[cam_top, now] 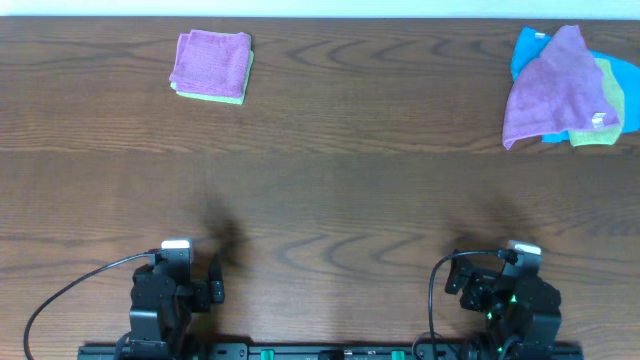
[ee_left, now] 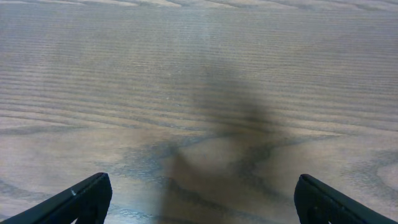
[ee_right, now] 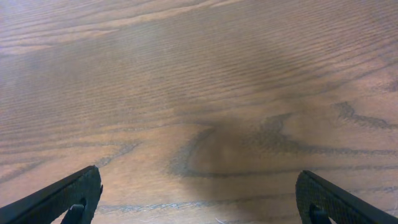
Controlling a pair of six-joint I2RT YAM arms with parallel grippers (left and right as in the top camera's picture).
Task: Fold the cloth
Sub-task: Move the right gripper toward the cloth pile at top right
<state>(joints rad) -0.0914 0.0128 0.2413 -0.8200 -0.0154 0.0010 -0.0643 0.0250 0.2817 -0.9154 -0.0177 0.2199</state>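
A purple-lilac cloth (cam_top: 555,88) lies rumpled and unfolded at the far right of the table, draped over other cloths. A second purple cloth (cam_top: 210,60) sits folded square at the far left. Both arms rest near the table's front edge, far from either cloth. My left gripper (cam_top: 178,272) is open, and in the left wrist view its fingertips (ee_left: 87,198) stand wide apart over bare wood. My right gripper (cam_top: 505,275) is open too, its fingertips (ee_right: 76,193) spread wide with nothing between them. Neither wrist view shows a cloth.
Under the rumpled purple cloth lie a bright blue cloth (cam_top: 528,48) and a lime-green cloth (cam_top: 603,112). A folded green cloth (cam_top: 215,98) peeks out below the folded purple one. The wooden table (cam_top: 330,190) runs between the arms and the cloths.
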